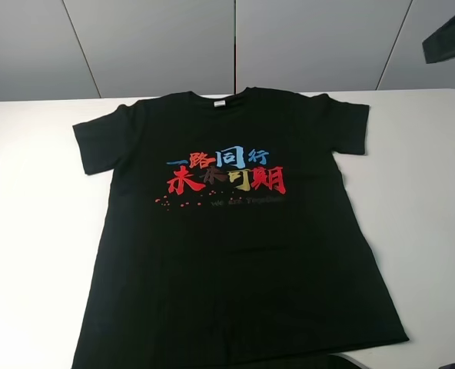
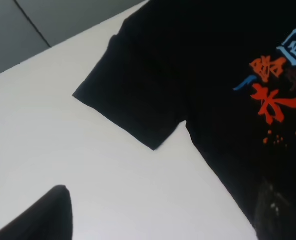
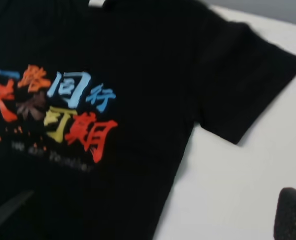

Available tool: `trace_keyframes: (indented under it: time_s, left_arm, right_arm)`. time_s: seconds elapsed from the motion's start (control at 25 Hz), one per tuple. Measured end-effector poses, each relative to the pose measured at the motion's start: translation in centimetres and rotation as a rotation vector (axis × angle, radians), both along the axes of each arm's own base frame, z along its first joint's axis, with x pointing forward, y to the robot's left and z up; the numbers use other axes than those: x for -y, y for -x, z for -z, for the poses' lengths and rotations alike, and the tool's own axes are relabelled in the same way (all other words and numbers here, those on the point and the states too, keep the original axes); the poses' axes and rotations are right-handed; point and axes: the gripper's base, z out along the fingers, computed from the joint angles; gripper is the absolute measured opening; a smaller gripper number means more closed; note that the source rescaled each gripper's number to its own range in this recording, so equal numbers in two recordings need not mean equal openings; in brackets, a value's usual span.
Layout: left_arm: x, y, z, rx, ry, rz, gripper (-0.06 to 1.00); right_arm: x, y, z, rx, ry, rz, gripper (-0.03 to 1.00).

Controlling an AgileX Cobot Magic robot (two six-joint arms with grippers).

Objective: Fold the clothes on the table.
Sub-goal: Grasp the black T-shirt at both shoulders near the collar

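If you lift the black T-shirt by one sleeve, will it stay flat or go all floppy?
Probably floppy: the T-shirt lies thin and flat like soft cloth, so the rest would likely droop. It looks light for its size. Pushed on the white table, it might bunch into wrinkles.

A black short-sleeved cotton T-shirt (image 1: 235, 261) lies spread flat and unfolded, front up, on the large plain white matte tabletop (image 1: 35, 231). Its collar is toward the far edge, its hem toward the near side, and both sleeves are out sideways. Red, blue and yellow Chinese characters (image 1: 227, 171) cross the chest (faint small lettering sits beneath them). A small white neck label (image 1: 219, 103) shows inside the collar.
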Motion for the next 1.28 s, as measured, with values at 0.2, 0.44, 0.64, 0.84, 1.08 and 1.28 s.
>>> trace_keyframes:
  time_s: [0.2, 0.44, 0.64, 0.84, 1.08, 1.28]
  left_arm:
    - [1.6, -4.7, 3.9, -0.172, -0.072, 0.134, 0.8]
    - [6.0, -8.4, 9.5, -0.265, -0.188, 0.274, 0.98]
    - [9.6, -10.2, 15.0, -0.364, -0.32, 0.397, 1.0]
    - [12.9, -11.3, 19.8, -0.438, -0.437, 0.511, 1.0]
    - [14.2, -12.4, 23.7, -0.493, -0.514, 0.547, 1.0]
    - [14.1, -12.6, 25.6, -0.531, -0.546, 0.562, 1.0]
  right_arm:
    - [-2.0, -4.4, 3.6, -0.154, 0.077, -0.216, 1.0]
    - [-4.0, -7.0, 8.0, -0.31, 0.14, -0.318, 1.0]
    - [-4.2, -7.9, 10.0, -0.37, 0.143, -0.322, 1.0]
    - [-4.2, -8.2, 10.4, -0.37, 0.147, -0.317, 1.0]
    - [-4.2, -8.3, 10.6, -0.365, 0.157, -0.316, 1.0]
    - [-4.1, -8.4, 10.6, -0.355, 0.162, -0.313, 1.0]
